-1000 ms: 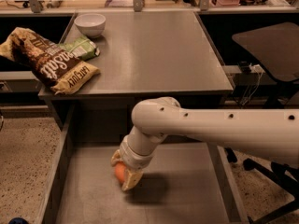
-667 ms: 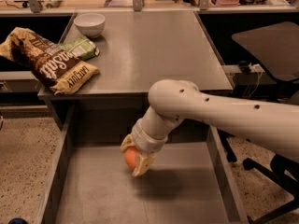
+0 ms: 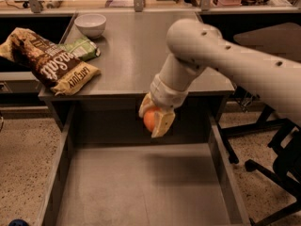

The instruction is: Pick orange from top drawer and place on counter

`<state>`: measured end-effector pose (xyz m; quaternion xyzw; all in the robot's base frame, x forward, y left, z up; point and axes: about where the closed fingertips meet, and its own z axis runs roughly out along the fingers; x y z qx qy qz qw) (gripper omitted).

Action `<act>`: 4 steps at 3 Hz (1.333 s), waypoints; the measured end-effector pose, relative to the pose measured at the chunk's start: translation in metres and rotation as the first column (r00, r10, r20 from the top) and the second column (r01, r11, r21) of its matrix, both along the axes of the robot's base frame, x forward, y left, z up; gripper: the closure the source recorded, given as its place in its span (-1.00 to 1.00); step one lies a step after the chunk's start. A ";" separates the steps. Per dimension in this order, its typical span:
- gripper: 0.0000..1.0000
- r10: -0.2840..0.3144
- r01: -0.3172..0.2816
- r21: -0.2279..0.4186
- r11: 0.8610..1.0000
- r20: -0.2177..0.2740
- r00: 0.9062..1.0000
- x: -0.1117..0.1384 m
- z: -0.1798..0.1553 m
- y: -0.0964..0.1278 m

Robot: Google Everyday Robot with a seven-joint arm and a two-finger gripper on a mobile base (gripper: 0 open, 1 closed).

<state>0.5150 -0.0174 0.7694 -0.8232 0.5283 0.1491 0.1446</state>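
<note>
Camera view: pale hand (image 3: 156, 119), clasping the round orange fruit (image 3: 149, 120) below the front edge of the grey metal surface (image 3: 141, 55), should rise clear first.

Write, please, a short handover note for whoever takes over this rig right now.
Gripper: shut on the small round orange fruit, held in the air by the front edge of the flat grey metal counter, above the open grey top drawer.
Done: orange grasped, clear of the drawer floor.
Left: raise it over the counter, set it down right of the white bowl and snack bags, release.
</note>
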 end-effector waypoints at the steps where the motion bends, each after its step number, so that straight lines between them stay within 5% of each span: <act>1: 1.00 -0.069 0.069 0.009 0.998 0.028 0.997 0.021 0.070 -0.034; 2: 1.00 -0.175 0.171 0.092 0.981 0.045 0.984 0.021 0.087 -0.057; 4: 1.00 -0.236 0.225 0.113 0.968 0.092 0.967 0.032 0.100 -0.062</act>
